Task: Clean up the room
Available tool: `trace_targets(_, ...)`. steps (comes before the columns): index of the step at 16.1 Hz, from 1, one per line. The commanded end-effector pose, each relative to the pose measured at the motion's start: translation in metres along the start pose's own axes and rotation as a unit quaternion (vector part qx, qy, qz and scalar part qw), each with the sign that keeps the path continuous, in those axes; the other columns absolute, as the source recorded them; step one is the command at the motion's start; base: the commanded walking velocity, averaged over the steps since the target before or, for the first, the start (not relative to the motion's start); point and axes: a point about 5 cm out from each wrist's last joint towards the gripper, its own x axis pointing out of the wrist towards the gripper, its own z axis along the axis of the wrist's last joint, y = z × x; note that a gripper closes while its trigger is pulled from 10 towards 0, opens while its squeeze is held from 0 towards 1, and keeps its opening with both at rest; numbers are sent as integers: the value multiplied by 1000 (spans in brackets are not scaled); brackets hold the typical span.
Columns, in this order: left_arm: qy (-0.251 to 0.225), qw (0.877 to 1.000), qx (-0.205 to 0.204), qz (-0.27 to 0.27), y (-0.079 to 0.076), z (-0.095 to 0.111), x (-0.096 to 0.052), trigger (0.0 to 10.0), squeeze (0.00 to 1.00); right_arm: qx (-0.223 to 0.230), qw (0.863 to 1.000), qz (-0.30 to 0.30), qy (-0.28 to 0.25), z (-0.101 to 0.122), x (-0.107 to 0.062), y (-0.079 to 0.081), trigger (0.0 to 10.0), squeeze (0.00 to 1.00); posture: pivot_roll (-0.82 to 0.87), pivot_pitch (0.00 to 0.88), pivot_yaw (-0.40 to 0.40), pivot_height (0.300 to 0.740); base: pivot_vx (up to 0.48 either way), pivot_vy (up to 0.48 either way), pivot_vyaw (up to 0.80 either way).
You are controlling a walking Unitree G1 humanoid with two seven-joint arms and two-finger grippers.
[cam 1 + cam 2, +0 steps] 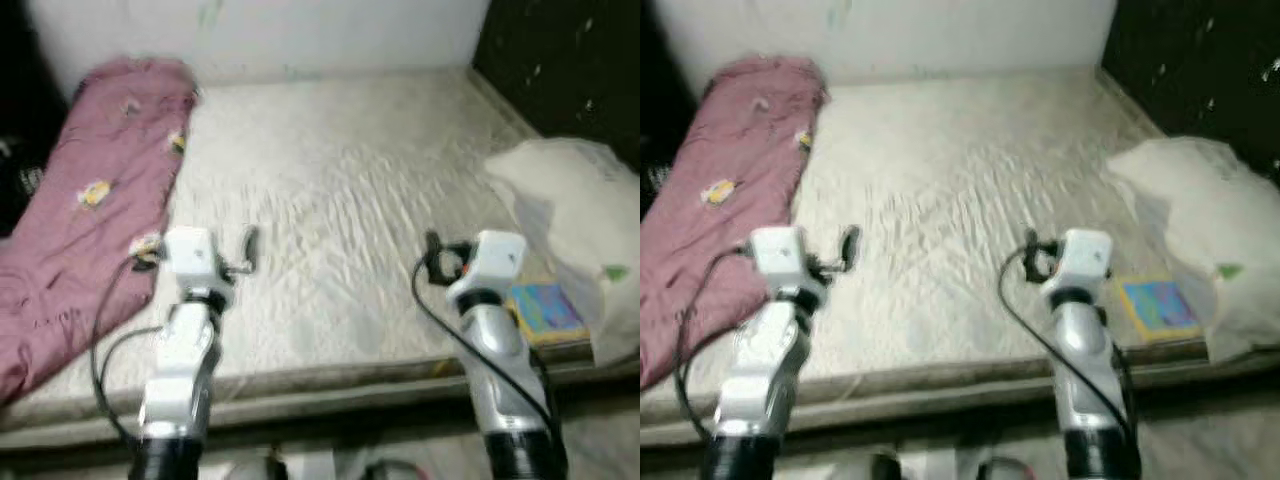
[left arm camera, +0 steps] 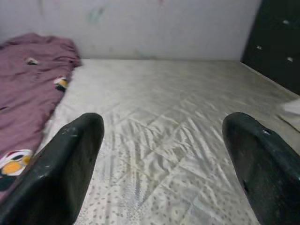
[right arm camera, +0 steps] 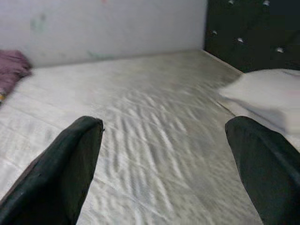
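A crumpled maroon blanket [image 1: 85, 210] is laid along the bed's [image 1: 340, 200] left edge, its long axis running from near edge to far wall. The left tool [image 2: 159, 164] and right tool [image 3: 164, 164] are held spread open, empty, over the near edge. A white pillow [image 1: 575, 215] and a blue book [image 1: 545, 310] are seen at the right edge.

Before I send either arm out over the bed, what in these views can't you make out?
- Colourful flat item beside the pillow: blurred in the eye views, partly under the pillow's edge; book or packet, cannot tell.
- Prints on the maroon blanket: too blurred to read.
- Floor below the mattress: cut off by the bottom edge, behind both arms.
- Left gripper and right gripper: open, holding nothing; finger bases cut off.
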Motion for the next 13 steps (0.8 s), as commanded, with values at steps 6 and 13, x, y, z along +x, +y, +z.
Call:
trace_targets(6, -7, 1000, 1, 4, 6, 6, 2, 10000, 0, 4, 1000, 11, -7, 4, 1, 7, 10000, 0, -98, 0, 21, 740, 0, 476, 0)
trace_targets(13, -10, 1000, -3, -1, 5, 7, 2, 10000, 0, 3, 1000, 12, -6, 3, 1, 8, 10000, 0, -98, 0, 20, 740, 0, 476, 0)
